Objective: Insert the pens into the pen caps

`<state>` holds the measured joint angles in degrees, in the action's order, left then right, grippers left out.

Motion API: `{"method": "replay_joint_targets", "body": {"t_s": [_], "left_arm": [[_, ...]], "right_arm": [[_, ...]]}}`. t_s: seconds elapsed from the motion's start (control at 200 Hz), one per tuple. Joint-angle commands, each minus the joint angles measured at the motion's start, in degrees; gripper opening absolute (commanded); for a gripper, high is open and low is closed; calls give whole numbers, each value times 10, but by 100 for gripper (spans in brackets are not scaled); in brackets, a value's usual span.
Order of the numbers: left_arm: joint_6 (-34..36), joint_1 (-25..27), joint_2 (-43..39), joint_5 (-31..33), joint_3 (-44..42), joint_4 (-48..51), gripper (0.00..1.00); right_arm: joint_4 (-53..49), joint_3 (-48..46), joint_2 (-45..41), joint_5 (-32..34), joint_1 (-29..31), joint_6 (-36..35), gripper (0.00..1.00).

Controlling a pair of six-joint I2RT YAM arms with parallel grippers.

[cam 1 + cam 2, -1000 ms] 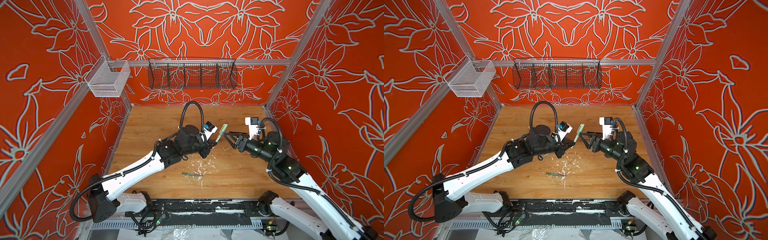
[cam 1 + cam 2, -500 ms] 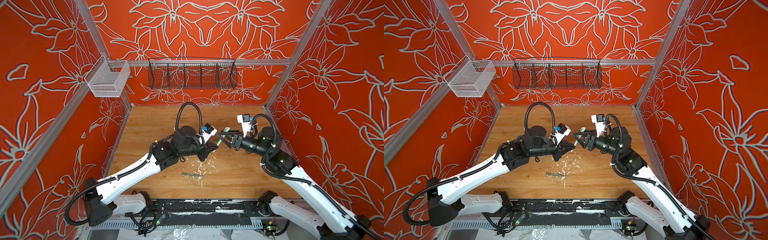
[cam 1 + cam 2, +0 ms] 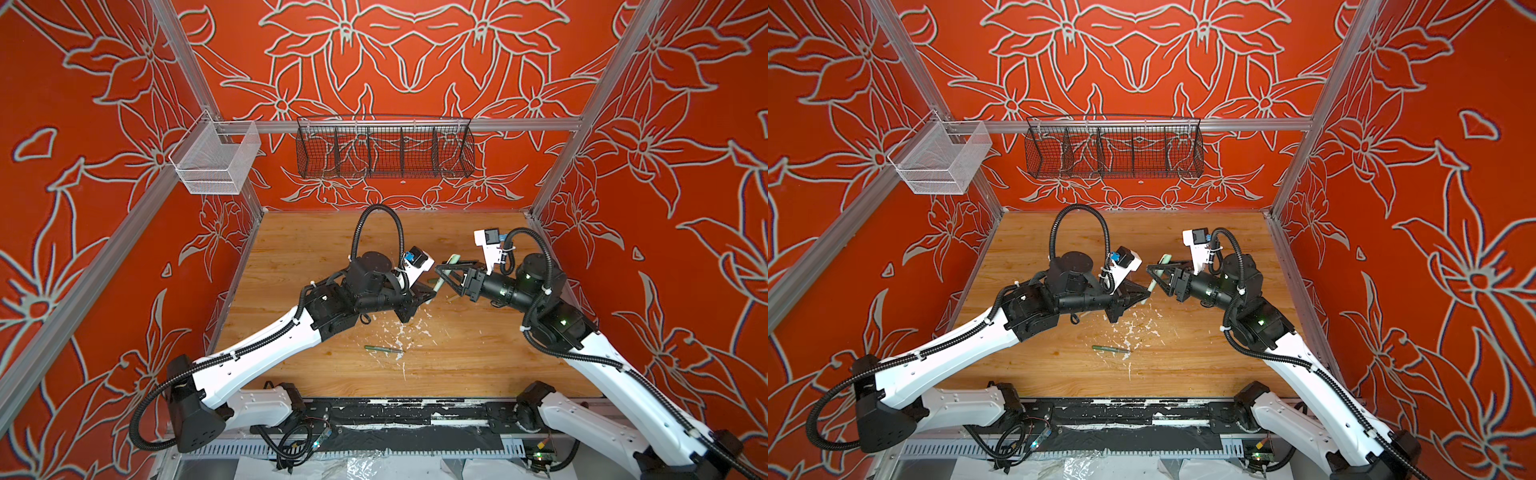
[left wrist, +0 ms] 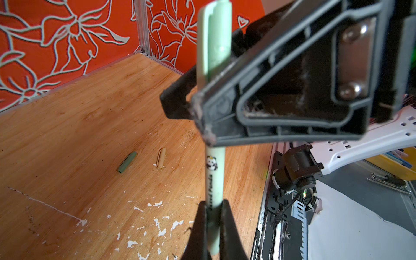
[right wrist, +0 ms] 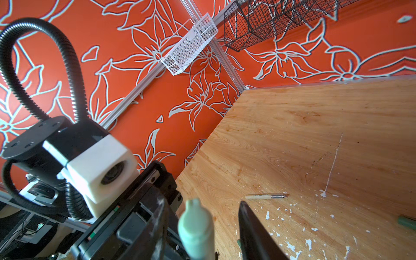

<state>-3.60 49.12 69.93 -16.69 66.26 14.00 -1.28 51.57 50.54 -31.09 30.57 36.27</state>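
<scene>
"Gripping anything, that left tool (image 4: 212, 221)?"

"It is clamping the pale green pen (image 4: 215, 180) low on the barrel and holding it in the air above the table (image 4: 67, 135). The light green cap (image 4: 213, 33) is sitting over the pen's far end."

"And the right tool (image 5: 201, 207)?"

"Its jaws are standing fairly narrow and straddling the cap, with a gap showing on one side, so it is not gripping yet. It is hiding the seam, so I cannot tell whether the cap is seated fully."

"How is the pen going to behave?"

"I am judging it to be light, stiff, smooth plastic, so it is likely to slide or pivot between flat pads. Taking the cap across its middle and pressing along the barrel's line is looking safest. Any tilt is risking a jam."

"The rest?"

"The dark green cap (image 4: 127, 162) and tan cap (image 4: 161, 158) are lying near each other on the table. The tan pen (image 5: 265, 196) is lying uncapped on the table too, and the dark green pen (image 3: 382, 349) is lying beside white flecks, nearer the arms' bases."
</scene>
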Motion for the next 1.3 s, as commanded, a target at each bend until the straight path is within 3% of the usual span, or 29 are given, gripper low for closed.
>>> {"method": "replay_joint_targets", "body": {"t_s": [0.0, 0.575, 0.681, 0.786, 0.946, 1.031, 1.151, 1.291], "left_arm": [[-2, -2, 8, -13, 6, -12, 0], [-8, -3, 16, -20, 13, -19, 0], [-7, -3, 19, -19, 15, -18, 0], [-6, -3, 23, -17, 19, -16, 0], [-12, -3, 31, -9, 26, -9, 0], [-12, -3, 32, -1, 39, 16, 37], [0, -6, 19, 14, 48, 66, 54], [11, -27, 7, -41, 49, 103, 62]], "right_arm": [[3, -2, 4, -2, -2, -3, 48], [15, -22, 5, 2, -2, 5, 31], [16, -24, 1, 7, -2, 4, 22], [25, -26, -3, 11, -2, 9, 4], [35, -30, -2, 26, -2, 28, 0], [-20, -8, 1, 60, -2, 14, 0], [-85, 29, 13, 80, -3, -27, 0], [-93, 59, 50, 16, -3, -60, 0]]}}
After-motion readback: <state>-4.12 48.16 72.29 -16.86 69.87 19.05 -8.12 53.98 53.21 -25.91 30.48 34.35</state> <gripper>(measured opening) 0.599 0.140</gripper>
